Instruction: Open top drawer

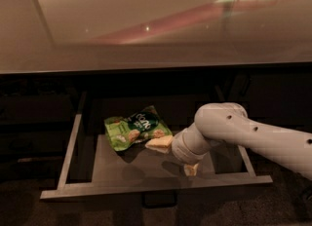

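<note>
The top drawer stands pulled out below the countertop, with pale metal side rims and a flat grey floor. Its front edge faces me, and the dark handle pokes out just beneath the middle of it. My gripper reaches down into the drawer from the right on a pale arm. It is open: one tan fingertip points left and touches the edge of a snack bag, while the other hangs lower, near the drawer's front. Nothing is held between them.
A green snack bag lies on the drawer floor at the back left. A glossy beige countertop overhangs the drawer. Dark cabinet fronts flank it on both sides.
</note>
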Available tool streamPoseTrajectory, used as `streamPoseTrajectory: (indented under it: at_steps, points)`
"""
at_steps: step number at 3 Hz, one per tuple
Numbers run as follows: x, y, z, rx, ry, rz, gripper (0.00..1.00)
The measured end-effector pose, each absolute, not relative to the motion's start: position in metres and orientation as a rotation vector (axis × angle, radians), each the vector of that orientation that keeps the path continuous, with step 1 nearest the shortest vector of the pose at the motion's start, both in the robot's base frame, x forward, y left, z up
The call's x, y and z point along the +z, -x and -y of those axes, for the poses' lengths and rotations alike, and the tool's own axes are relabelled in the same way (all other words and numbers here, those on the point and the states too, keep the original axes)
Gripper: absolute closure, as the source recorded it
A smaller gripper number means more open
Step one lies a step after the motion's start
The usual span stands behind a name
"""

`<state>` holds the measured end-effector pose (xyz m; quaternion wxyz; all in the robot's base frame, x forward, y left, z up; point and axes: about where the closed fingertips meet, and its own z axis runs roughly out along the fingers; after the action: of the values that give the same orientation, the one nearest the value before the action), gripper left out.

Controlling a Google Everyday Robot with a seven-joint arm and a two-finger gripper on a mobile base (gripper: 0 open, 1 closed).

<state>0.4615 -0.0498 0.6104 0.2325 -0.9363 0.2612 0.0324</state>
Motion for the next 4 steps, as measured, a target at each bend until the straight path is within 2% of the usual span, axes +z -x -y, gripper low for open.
streamPoseTrajectory:
  at_steps: [3, 4]
  points:
    - [0.608, -0.444, 0.050, 0.076, 2.592, -0.696, 0.00]
    - [0.616, -0.434, 0.053, 0.006, 2.613, -0.675, 0.00]
